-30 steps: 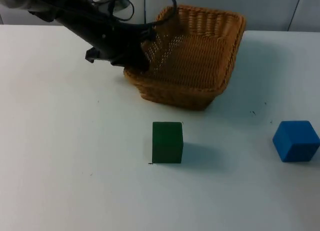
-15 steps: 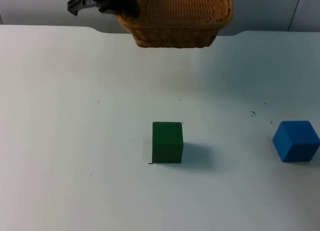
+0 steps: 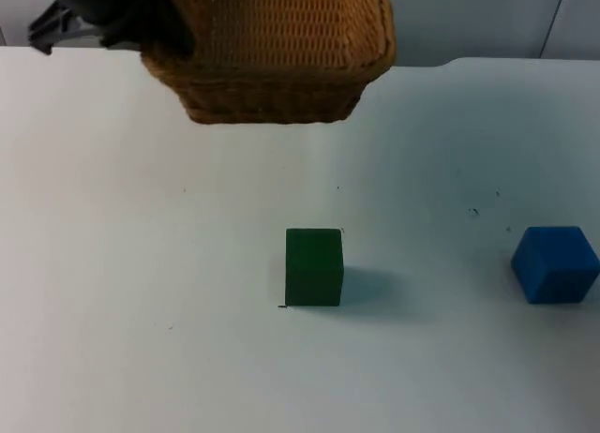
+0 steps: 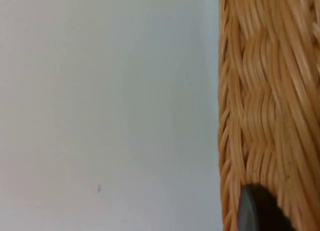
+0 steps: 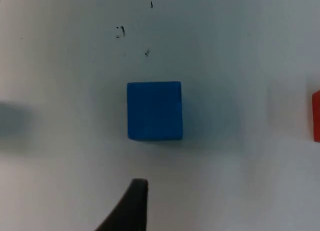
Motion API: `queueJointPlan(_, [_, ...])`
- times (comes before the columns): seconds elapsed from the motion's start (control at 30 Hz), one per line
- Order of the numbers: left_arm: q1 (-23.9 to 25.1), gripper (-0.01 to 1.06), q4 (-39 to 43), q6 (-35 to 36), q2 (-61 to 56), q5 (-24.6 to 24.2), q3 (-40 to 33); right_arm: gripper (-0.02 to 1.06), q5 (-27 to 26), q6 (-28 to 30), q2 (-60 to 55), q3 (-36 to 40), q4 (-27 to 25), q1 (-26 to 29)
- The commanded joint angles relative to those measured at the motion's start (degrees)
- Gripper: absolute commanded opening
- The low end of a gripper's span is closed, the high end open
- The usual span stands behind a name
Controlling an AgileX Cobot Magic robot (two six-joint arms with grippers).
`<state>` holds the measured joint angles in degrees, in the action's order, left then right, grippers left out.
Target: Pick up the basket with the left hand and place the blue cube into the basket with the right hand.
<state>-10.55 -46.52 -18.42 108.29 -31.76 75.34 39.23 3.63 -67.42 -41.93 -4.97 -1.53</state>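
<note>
Blue cube sits on table at frame's right edge, just beyond right hand, grip state unclear; left hand grips wicker basket, upper left.

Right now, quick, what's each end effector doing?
Left end effector: closed on the wicker basket, held off the table.
Right end effector: above the blue cube; open or closed cannot be told.

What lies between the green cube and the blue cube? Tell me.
Nothing: in the top view, only bare white table lies between the green cube and the blue cube, apart from a few small dark specks farther back.
</note>
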Motion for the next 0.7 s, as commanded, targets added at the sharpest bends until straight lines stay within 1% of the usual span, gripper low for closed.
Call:
queueJointPlan(0.0, [1.10, 0.00, -3.89, -2.71, -4.17, 1.69, -4.74, 1.04, -0.54, 0.42, -0.23, -0.38, -0.77, 0.38])
queueJointPlan(0.07, [2.87, 0.00, -6.53, -7.11, -8.27, 2.04, -11.27, 1.04, -0.54, 0.42, -0.23, -0.38, -1.35, 0.38])
queueJointPlan(0.1, [2.87, 0.00, -6.53, -7.11, -8.27, 2.04, -11.27, 1.04, -0.54, 0.42, -0.23, -0.38, -1.35, 0.38])
queueJointPlan(0.13, [4.23, 0.00, -7.11, -8.81, -11.69, 2.32, -16.47, 1.04, -0.54, 0.42, -0.23, -0.38, -1.35, 0.38])
queueJointPlan(0.23, [7.26, 0.00, -7.00, -10.94, -17.83, 3.02, -25.25, 1.04, -0.14, 0.42, -0.23, -0.38, -2.16, 0.38])
queueJointPlan(0.27, [7.26, 0.00, -7.00, -10.94, -17.83, 3.02, -25.25, 1.04, -0.14, 0.42, -0.23, -0.38, -2.16, 0.38])
queueJointPlan(0.37, [9.43, 0.00, -7.00, -13.57, -23.09, 3.60, -31.84, 1.04, -0.14, 0.42, -0.23, -0.38, -2.81, 0.38])
queueJointPlan(0.4, [9.43, 0.00, -7.00, -13.57, -23.09, 3.60, -31.84, 1.04, -0.14, 0.42, -0.23, -0.38, -2.81, 0.38])
queueJointPlan(0.5, [9.87, 0.00, -6.89, -14.59, -27.19, 3.81, -36.74, 1.03, -0.14, 0.42, -0.23, -0.38, -2.94, 0.38])
queueJointPlan(0.57, [9.87, 0.00, -6.89, -14.59, -27.83, 3.81, -37.64, 1.03, 0.13, 0.42, -0.23, -0.38, -3.05, 0.11])
queueJointPlan(0.67, [9.87, 0.00, -6.89, -15.01, -28.76, 3.60, -39.43, 1.02, 0.40, 0.42, -0.23, -0.38, -2.75, -2.38])
